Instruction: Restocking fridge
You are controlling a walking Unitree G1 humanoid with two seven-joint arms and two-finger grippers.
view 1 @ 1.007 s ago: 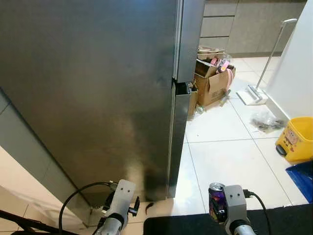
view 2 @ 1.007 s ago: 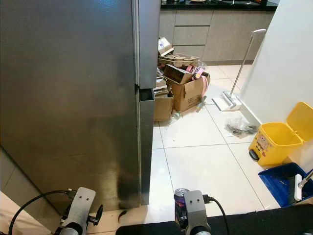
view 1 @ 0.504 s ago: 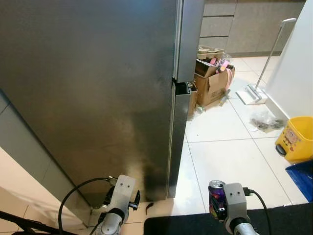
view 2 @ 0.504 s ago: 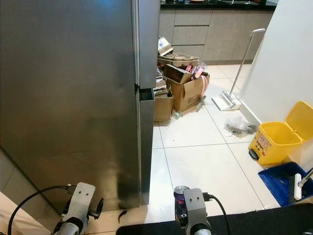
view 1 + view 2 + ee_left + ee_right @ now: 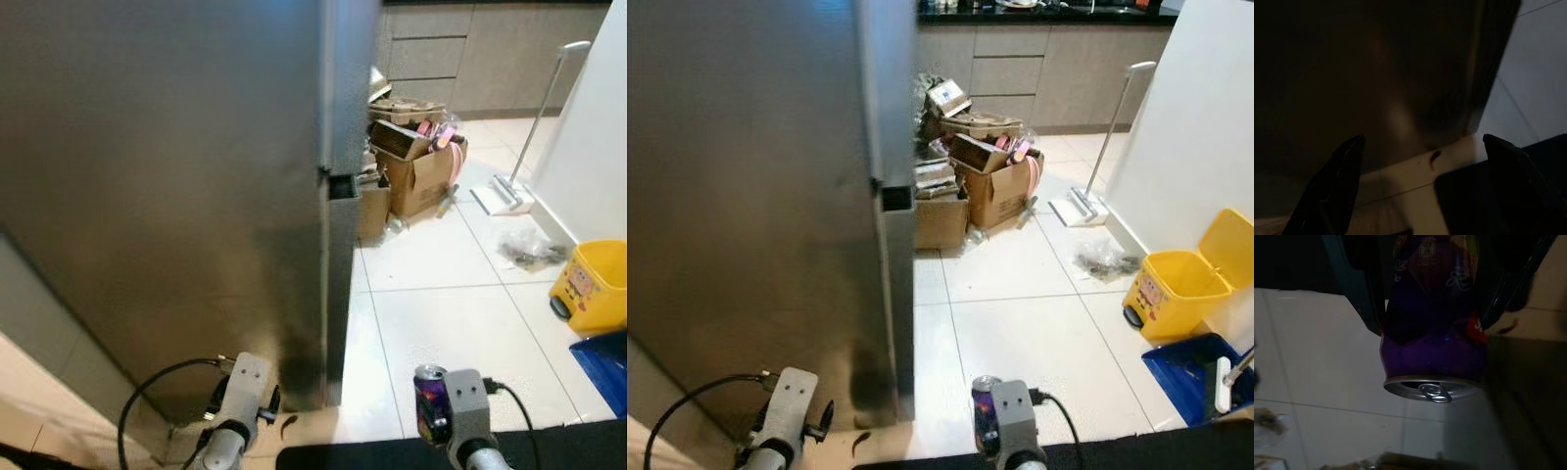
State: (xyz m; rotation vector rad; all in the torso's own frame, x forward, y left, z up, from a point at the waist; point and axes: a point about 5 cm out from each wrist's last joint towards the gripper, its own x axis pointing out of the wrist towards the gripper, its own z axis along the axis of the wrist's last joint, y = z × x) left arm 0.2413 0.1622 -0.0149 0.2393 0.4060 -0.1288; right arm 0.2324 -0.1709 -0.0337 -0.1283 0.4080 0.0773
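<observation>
Beside the closed fridge [image 5: 196, 176], the right gripper [image 5: 1435, 293] clamped a purple can [image 5: 1432, 333] mid-body (smooth, dentable, probably slippery), while the left gripper [image 5: 1422, 191] hung spread, empty.

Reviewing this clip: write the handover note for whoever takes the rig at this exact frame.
Right gripper: shut on the purple drink can, held upright, low in front of the robot.
Left gripper: open, holding nothing, low near the base of the tall grey steel fridge.
Fridge: both doors closed; the robot stands at its corner.
Nearby: open cardboard boxes of clutter on the white tile floor beyond the fridge, yellow bin to the right.
Done: can picked up.
Left: open a fridge door, probably with the free left gripper, and place the can inside.
</observation>
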